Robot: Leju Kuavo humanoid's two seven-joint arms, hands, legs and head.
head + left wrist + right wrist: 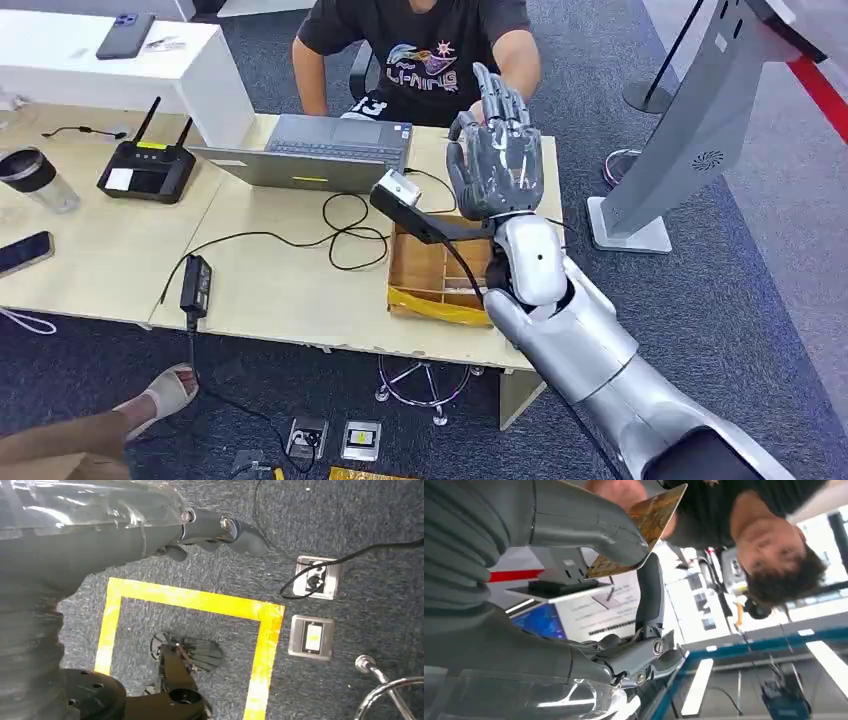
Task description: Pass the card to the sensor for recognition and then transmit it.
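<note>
My right hand point(495, 165) is raised above the table's right end, its back towards me and its fingers upright. In the right wrist view the hand point(624, 545) pinches a gold patterned card point(656, 515) between the thumb and a finger. The card's free end points at a seated person in a black T-shirt point(420, 50), and part of that person's arm point(611, 487) shows just behind it. The grey sensor kiosk point(700, 120) stands on the floor to the right; its lit screen point(574, 615) lies beyond the hand. My left hand point(220, 530) hangs over the carpet, holding nothing.
A wooden tray point(430, 275) sits on the table under my right arm. A laptop point(320, 150), a router point(148, 170), a cup point(40, 180), a phone point(25, 252) and cables lie to the left. A sandalled foot point(165, 395) rests by floor sockets point(325, 438).
</note>
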